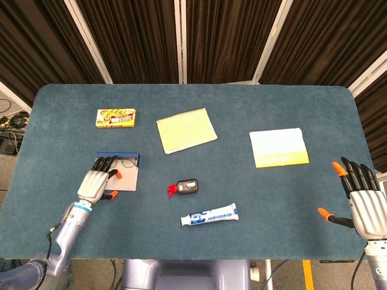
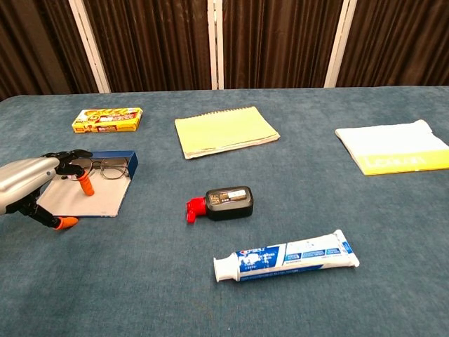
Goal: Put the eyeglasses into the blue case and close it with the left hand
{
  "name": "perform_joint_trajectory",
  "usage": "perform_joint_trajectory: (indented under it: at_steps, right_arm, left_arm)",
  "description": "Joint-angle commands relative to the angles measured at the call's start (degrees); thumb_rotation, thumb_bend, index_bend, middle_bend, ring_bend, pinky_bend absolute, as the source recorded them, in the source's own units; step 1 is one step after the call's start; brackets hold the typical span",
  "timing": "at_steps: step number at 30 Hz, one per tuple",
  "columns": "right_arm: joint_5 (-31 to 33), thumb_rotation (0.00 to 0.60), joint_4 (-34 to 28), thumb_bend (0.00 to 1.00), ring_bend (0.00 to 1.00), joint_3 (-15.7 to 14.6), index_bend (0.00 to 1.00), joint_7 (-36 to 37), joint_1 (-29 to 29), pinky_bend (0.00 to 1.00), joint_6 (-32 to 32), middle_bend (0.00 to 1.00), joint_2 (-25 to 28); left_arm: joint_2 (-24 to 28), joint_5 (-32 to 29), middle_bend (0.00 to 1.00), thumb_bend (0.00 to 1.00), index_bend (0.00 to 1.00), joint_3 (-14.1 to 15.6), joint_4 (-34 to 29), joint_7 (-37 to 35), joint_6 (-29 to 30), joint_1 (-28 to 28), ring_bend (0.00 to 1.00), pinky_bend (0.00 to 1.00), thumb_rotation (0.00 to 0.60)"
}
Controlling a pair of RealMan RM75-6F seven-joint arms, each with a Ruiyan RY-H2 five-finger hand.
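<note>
Covering the counter is blue cloth. The blue case lies open near its left edge, with the eyeglasses inside. The left robot hand hangs over it, fingers spread, grasping nothing. The right robot hand waits released too.

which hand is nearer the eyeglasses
Left. The left hand hovers at the open blue case, fingers right by the eyeglasses. The right hand is open at the table's far right edge.
</note>
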Motion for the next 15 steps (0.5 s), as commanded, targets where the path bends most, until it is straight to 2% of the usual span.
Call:
perform_joint_trajectory:
  at_steps: [1,8,15]
  right_arm:
    - [0.03,0.600,-0.04,0.00,0.00,0.01,0.00,0.03,0.01,0.00,-0.02,0.00,0.01]
    - [-0.23,0.600,-0.20,0.00,0.00,-0.14,0.00,0.26,0.02,0.00,-0.12,0.00,0.14]
    - [-0.46,0.600,-0.32,0.00,0.00,-0.32,0.00,0.26,0.05,0.00,-0.27,0.00,0.20]
  left_arm:
    - [0.21,0.08,0.00,0.50,0.42,0.04,-0.21,-0.18,0.06,0.11,0.00,0.00,0.600]
    - [1.08,0.06,0.00,0.57,0.43,0.01,-1.14,0.13,0.36,0.49,0.00,0.00,0.600]
    - [1.41,-0.14,0.00,0.57,0.44,-0.37,-1.32,-0.05,-0.01,0.35,0.00,0.00,0.600]
